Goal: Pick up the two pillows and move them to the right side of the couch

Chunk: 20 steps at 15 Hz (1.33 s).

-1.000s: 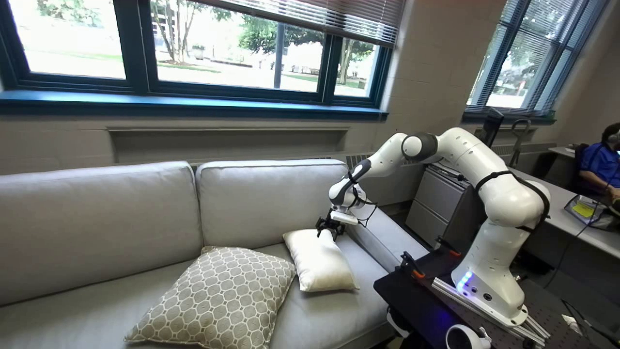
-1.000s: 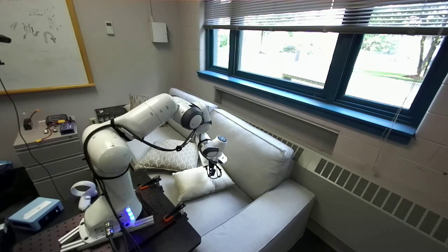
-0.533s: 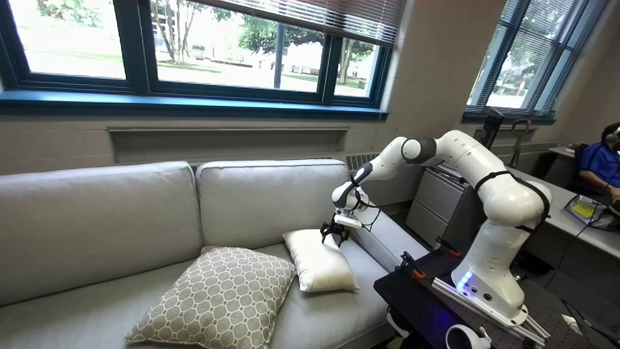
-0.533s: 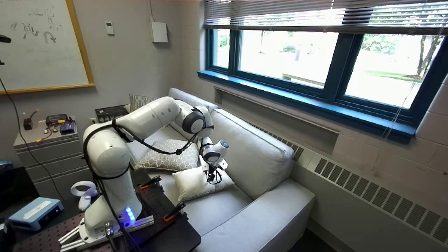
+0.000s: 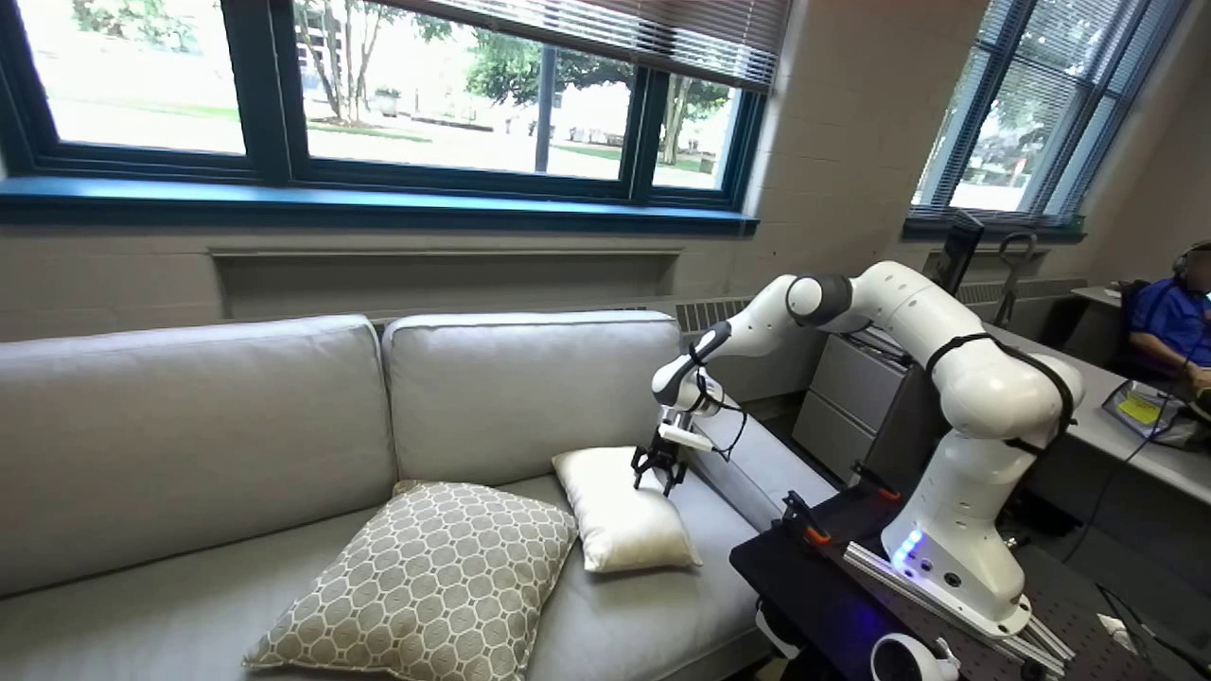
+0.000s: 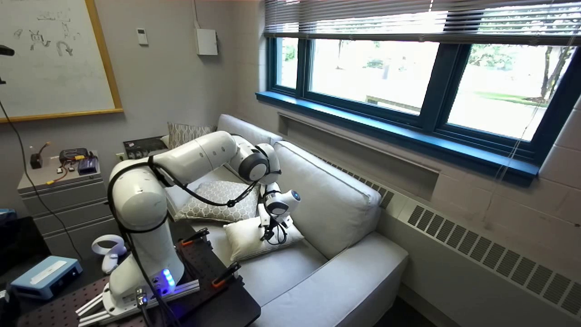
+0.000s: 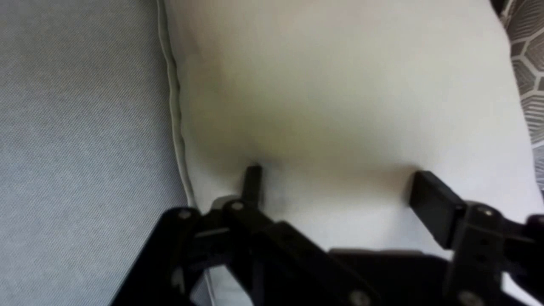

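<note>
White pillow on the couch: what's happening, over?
Hand open over white pillow, contact unclear. White pillow on couch, ungripped. Patterned pillow close beside; nothing seen blocking.

Couch below wide window, blind slanting across its top. Patterned pillow lies on the seat, one corner at the edge of the white pillow; touching or just beside, unclear. White pillow lies between patterned pillow and armrest. Gripper points down over white pillow's right edge, jaws well apart; contact of tips not certain. Arm reaches over from black table, base lights blue. Cabinet behind arm. Person in blue at far right, partly out of frame.
</note>
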{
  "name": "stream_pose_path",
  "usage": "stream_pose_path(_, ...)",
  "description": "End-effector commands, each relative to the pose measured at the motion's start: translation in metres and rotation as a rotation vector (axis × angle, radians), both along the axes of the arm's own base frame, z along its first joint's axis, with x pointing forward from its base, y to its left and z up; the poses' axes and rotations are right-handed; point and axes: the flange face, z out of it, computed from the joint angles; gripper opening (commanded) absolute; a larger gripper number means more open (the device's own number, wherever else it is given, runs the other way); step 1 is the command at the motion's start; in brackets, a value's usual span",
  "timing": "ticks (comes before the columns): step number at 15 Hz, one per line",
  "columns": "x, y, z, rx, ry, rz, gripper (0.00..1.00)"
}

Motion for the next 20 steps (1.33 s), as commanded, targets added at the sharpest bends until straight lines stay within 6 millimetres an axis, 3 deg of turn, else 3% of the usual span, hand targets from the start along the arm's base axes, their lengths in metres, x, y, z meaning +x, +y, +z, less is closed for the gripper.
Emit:
stream_pose_path(1, 0.011, 0.013, -0.007, 0.151, 0.019, 0.010, 0.60)
stream_pose_path(7, 0.019, 0.021, -0.009, 0.215, 0.018, 0.011, 0.13)
stream_pose_path(9, 0.020, 0.024, -0.003, 0.208, 0.009, 0.002, 0.02)
stream_pose_path(13, 0.016, 0.032, 0.031, 0.118, -0.054, 0.000, 0.02)
stream_pose_path(20, -0.007, 0.039, 0.123, -0.161, -0.263, -0.028, 0.01)
